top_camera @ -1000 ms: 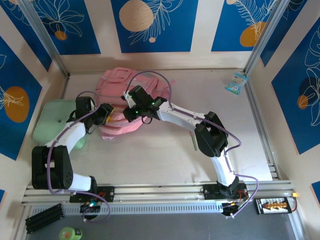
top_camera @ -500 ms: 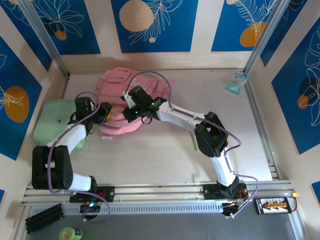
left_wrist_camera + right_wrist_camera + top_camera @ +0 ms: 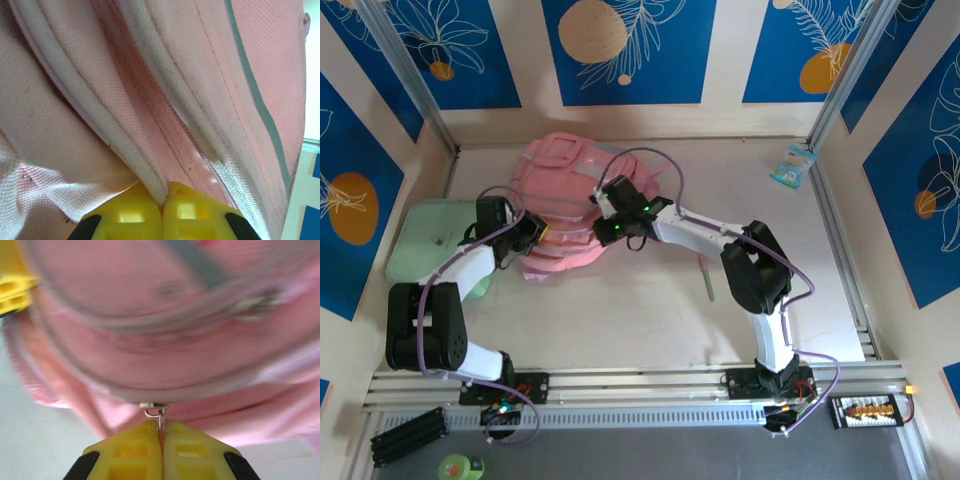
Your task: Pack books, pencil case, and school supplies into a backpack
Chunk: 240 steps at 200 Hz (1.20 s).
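Nearest the arm bases, a thin green pen-like stick lies on the pale table, its long axis running near to far, well apart from the bag.

Farther in, the left gripper has its yellow fingers pressed together on a white piped seam at the near edge of the soft pink fabric backpack. The seam enters the pinch right at the fingertips.

Just to the right, the right gripper is also closed. Its yellow fingers pinch a small metal zipper pull that hangs from the backpack's lower edge.

The backpack lies flat at the far left-centre of the table. Its long axis runs roughly near to far and leans a little to the left at the far end, and its near end is bunched between the two grippers. Which end is the top cannot be told.

A mint-green flat case lies just beside it on the left.
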Each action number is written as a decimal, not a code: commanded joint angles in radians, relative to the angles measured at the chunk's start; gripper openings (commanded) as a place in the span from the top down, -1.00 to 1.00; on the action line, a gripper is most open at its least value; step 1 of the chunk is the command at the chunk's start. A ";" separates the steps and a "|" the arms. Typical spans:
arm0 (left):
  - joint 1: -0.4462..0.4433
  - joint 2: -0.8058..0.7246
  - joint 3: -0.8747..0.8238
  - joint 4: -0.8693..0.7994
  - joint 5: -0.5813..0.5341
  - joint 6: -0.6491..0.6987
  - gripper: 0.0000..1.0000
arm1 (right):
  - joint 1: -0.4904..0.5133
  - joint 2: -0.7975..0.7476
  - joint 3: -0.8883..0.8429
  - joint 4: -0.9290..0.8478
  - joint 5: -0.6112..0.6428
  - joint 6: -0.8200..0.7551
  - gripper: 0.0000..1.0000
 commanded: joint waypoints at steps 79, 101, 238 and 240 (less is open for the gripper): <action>0.000 -0.007 0.057 -0.200 0.082 0.170 1.00 | -0.219 0.175 0.297 -0.117 0.211 0.023 0.97; -0.001 -0.001 0.064 -0.202 0.115 0.185 1.00 | -0.238 0.227 0.403 -0.210 0.251 0.105 0.91; -0.035 0.021 0.093 -0.190 0.170 0.197 1.00 | -0.157 0.202 0.421 -0.131 -0.217 0.172 -0.34; -0.035 0.019 0.093 -0.189 0.170 0.198 1.00 | -0.156 0.207 0.426 -0.133 -0.214 0.174 -0.35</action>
